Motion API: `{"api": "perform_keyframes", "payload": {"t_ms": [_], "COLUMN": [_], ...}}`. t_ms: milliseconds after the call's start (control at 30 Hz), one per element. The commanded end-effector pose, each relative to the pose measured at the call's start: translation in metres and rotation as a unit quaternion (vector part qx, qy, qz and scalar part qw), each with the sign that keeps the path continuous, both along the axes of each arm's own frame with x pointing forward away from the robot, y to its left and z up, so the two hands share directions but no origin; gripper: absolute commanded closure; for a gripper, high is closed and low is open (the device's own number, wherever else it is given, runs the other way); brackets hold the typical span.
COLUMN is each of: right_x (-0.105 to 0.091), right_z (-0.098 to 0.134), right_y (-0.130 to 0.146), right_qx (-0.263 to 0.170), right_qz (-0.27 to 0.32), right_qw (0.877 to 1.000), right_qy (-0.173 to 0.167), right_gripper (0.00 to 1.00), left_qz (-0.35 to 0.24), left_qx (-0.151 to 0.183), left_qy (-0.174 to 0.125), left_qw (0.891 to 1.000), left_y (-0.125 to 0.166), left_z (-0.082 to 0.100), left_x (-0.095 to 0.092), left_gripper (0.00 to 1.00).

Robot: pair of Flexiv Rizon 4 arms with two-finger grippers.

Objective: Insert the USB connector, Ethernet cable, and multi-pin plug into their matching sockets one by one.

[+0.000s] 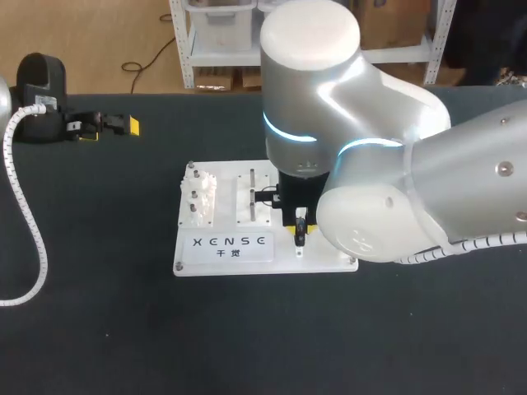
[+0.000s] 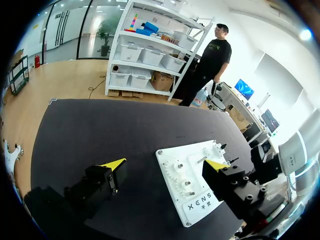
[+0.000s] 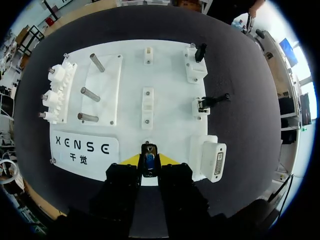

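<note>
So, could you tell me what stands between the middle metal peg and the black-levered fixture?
In the right wrist view, a small white block stands between that peg and the fixture.

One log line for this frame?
right gripper: shut on USB plug, at board near edge | left gripper: open, empty, off board | multi-pin plug: board corner, ungripped
</note>
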State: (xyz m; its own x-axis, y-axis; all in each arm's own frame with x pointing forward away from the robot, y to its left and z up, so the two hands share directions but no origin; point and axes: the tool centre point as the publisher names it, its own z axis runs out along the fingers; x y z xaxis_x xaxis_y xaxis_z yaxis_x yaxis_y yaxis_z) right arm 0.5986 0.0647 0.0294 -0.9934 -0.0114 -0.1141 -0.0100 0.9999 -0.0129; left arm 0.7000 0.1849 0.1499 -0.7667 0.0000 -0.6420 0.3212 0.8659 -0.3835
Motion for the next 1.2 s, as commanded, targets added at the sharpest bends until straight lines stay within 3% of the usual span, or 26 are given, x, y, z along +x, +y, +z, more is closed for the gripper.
{"api": "perform_keyframes", "payload": {"t_ms": [33,200,467,733,1200], "right_x": [-0.009,-0.015,-0.022,-0.022,-0.008], "right_z": [0.020,0.050,0.074,0.067,0.049], "right_y": [-0.009,-0.021,-0.052,-0.073,-0.070], "right_qx": [0.000,0.014,-0.010,-0.038,-0.046], "right_qz": [0.003,-0.002,-0.010,-0.023,-0.024], "right_qw": [1.000,0.998,0.995,0.994,0.994], "right_qy": [-0.029,-0.055,-0.095,-0.098,-0.098], "right_gripper": [1.00,1.00,1.00,1.00,1.00], "left_qz": [0.000,0.000,0.000,0.000,0.000], "left_qx": [0.000,0.000,0.000,0.000,0.000], "left_qy": [0.000,0.000,0.000,0.000,0.000], "left_qw": [1.000,1.000,1.000,1.000,1.000], "left_y": [0.000,0.000,0.000,0.000,0.000], "left_z": [0.000,0.000,0.000,0.000,0.000], "left_x": [0.000,0.000,0.000,0.000,0.000], "left_gripper": [0.00,0.00,0.00,0.00,0.00]}}
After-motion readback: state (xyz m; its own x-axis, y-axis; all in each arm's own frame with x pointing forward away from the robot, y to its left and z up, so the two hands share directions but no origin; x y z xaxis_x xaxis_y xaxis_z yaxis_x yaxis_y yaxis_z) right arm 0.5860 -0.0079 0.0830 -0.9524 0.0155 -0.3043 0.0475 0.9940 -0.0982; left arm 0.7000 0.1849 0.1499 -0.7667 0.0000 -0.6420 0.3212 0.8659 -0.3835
